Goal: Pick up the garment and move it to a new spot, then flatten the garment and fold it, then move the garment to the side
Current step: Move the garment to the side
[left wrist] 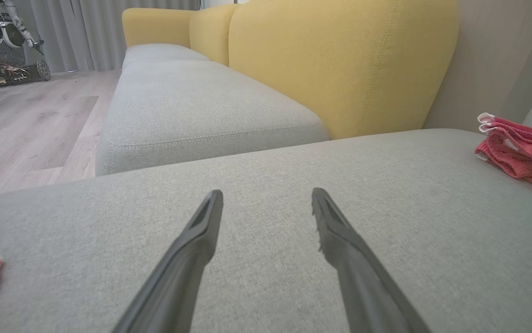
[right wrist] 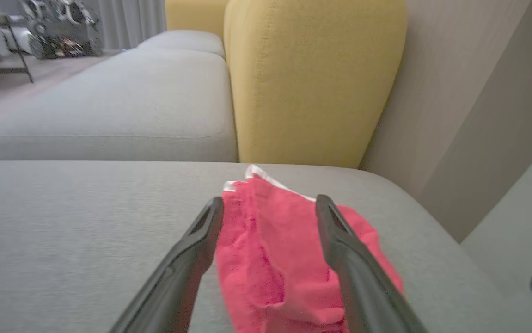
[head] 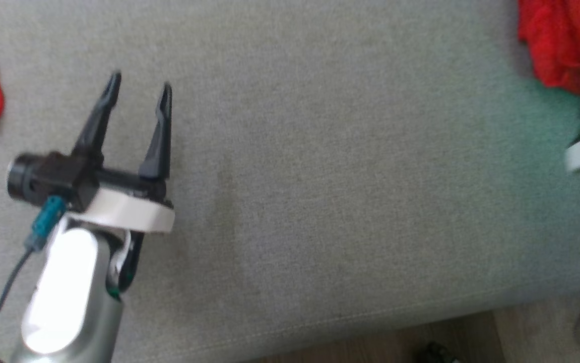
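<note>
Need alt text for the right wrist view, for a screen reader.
A bunched red garment with white trim lies on a grey sofa cushion, seen between the two spread dark fingers of the right tool, which is open. A yellow backrest rises behind it.

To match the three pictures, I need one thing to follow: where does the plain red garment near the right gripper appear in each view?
Head view: the red garment in the top right corner.
Left wrist view: the garment at the right edge, about halfway up.
Right wrist view: the garment at the bottom centre, between the open fingers of the right gripper.
Shared landmark: the grey seat cushion under it in every view.
</note>
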You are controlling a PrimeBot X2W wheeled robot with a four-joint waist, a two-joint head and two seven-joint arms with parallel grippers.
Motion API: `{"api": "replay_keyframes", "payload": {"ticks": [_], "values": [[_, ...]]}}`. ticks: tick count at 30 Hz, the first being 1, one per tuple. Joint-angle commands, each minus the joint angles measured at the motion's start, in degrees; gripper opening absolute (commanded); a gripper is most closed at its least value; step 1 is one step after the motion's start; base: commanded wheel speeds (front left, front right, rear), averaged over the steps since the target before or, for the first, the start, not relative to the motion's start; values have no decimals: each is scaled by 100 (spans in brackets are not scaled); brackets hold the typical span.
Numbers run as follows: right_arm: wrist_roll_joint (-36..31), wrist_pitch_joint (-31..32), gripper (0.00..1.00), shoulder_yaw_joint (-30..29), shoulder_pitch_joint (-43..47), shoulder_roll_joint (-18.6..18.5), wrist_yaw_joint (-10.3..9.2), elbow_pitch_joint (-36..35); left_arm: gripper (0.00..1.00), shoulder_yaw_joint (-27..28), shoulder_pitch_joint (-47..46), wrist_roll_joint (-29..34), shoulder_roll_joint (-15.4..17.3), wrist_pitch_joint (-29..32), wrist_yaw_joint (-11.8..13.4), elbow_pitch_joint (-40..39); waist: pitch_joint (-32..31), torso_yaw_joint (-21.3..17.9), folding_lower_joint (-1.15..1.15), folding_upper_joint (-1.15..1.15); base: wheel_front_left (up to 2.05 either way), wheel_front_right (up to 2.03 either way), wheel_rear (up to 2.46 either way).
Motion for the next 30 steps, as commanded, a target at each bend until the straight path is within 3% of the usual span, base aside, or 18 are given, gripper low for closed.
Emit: {"api": "replay_keyframes", "payload": {"ticks": [1,5,10,17,30], "values": [[29,-133,100,106,146,146,-5,-270,100,245,69,-50,88,-29,42,-128,-277,44,0,0,0,0,0],[99,-346,100,342,427,678,-5,-289,100,271,250,-88,48,-29,97,-73,-527,159,0,0,0,0,0],[170,-546,100,604,622,920,-5,-207,100,306,379,-147,-11,-30,139,-21,-736,367,0,0,0,0,0],[89,-718,100,975,839,1047,-5,69,100,428,669,-207,-51,-30,223,43,-1115,734,0,0,0,0,0],[19,-765,100,849,1643,1128,-5,159,100,426,1259,-226,-74,-30,264,185,-1923,1035,0,0,0,0,0]]}}
